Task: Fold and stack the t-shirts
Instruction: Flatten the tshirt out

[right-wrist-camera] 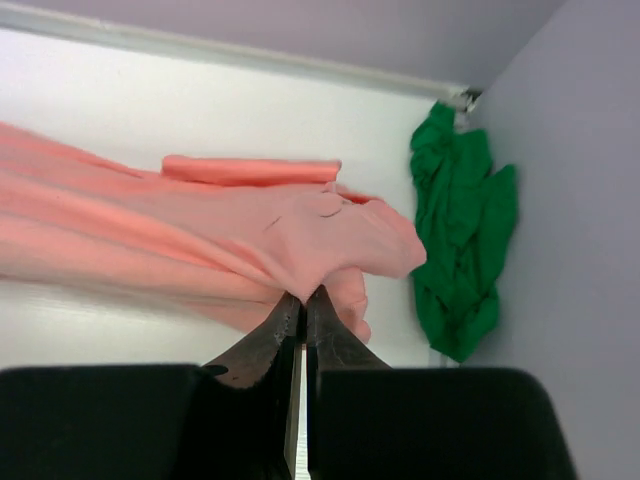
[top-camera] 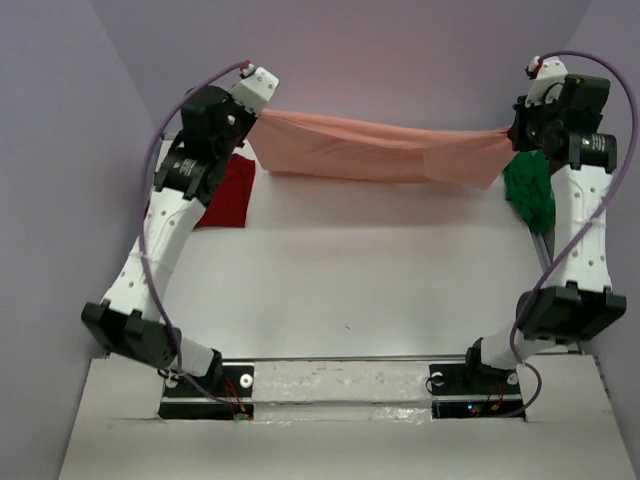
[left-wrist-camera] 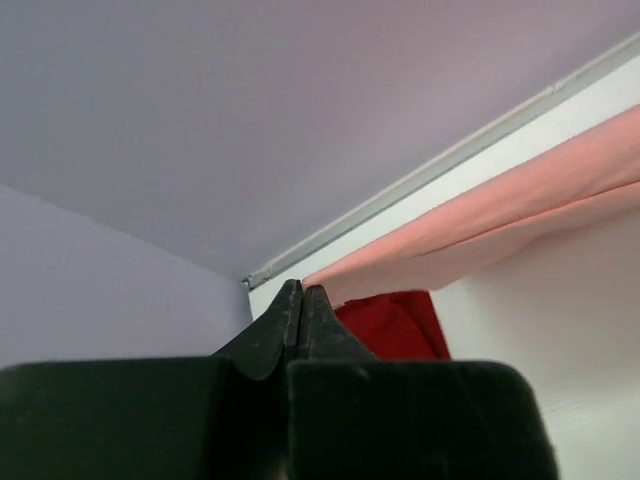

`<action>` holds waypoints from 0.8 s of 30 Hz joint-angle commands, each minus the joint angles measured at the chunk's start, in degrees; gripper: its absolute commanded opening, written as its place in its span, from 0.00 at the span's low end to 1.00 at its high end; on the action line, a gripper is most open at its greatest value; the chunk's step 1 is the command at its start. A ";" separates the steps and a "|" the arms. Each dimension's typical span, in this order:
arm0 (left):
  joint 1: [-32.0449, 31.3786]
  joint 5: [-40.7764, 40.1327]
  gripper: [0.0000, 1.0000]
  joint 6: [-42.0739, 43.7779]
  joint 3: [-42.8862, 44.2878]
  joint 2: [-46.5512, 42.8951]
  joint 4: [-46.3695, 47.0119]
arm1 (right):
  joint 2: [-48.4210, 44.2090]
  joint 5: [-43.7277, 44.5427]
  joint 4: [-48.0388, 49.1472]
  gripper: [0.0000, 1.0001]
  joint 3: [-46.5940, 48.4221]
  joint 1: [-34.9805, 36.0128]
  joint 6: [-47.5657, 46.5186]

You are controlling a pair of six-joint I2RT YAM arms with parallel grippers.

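The left pincer (left-wrist-camera: 302,292) is pressed closed on one end of the salmon-pink cloth t-shirt (top-camera: 380,150). Its wrist view shows the two dark fingers meeting at the tips, with the pink cloth running away from them. The right pincer (right-wrist-camera: 302,297) is likewise clamped on the opposite end, where a bunch of pink fabric gathers just above its tips. Between them the shirt hangs as a long band above the far part of the white table (top-camera: 350,290), sagging a little in the middle. It looks to hang down open from its top edge, though the layers are hard to count.

Further out, the dark red cloth t-shirt (top-camera: 230,195) lies on the table under the left arm, near the far left corner. The bright green cloth t-shirt (right-wrist-camera: 455,240) lies crumpled by the right wall, just beside the right pincer.

The step in hand looks like the opening out of the pink shirt, held aloft and spread. Next, both arms probably need to draw the shirt out wide in the air, then lower together at an even height and lay the cloth flat on bare table without letting the ends twist. The red and green shirts appear unfolded, so most of the task remains.
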 commanded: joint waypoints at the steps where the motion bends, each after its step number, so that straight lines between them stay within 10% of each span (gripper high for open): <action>1: 1.51 4.05 0.00 0.10 -2.80 -15.27 3.31 | -16.69 -2.07 12.48 0.00 -6.16 -0.47 -1.31; 10: 15.13 18.03 0.00 -4.46 -13.09 -35.84 2.87 | -43.42 0.02 15.99 0.00 -21.03 -0.47 2.12; 24: 17.25 21.55 0.00 -5.96 -12.74 -24.79 7.87 | -29.39 6.71 25.83 0.00 -22.42 -0.47 -0.69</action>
